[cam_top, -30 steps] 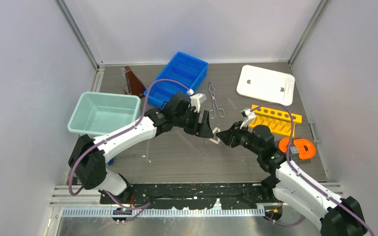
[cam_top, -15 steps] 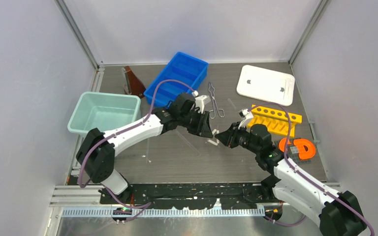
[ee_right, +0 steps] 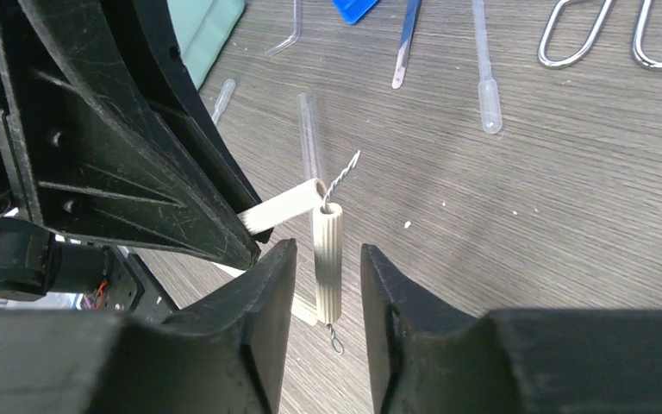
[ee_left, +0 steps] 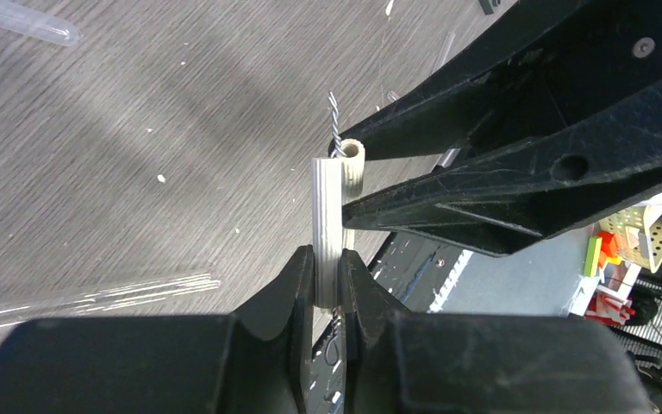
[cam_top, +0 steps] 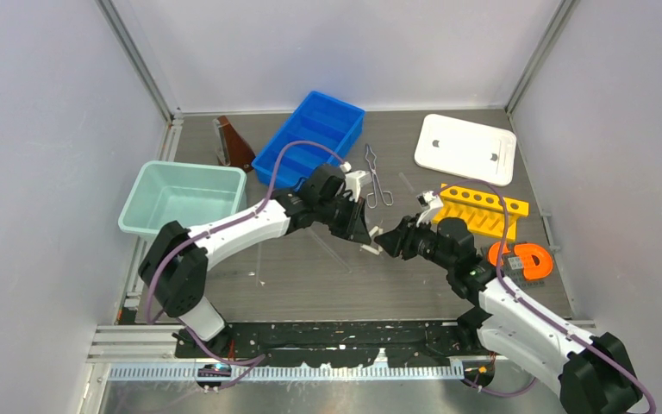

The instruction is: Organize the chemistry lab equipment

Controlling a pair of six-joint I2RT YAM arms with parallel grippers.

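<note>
Handover at centre of grey table [cam_top: 310, 276], grippers tip to tip.
Left gripper [ee_left: 328, 263] pinches one ceramic leg of white clay triangle [ee_left: 338, 185].
Right gripper [ee_right: 323, 259]: jaws spread around second leg, gaps on both sides.
Best: right backs straight out, clear of twisted wire [ee_right: 342, 183]; left grips firmly.

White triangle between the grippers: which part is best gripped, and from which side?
Probably one ribbed tube of the white triangle, fingers across its width, approaching from outside the triangle: the tubes are straight and thick, the twisted wire ends thin. The left fingers pinch one tube so.
</note>
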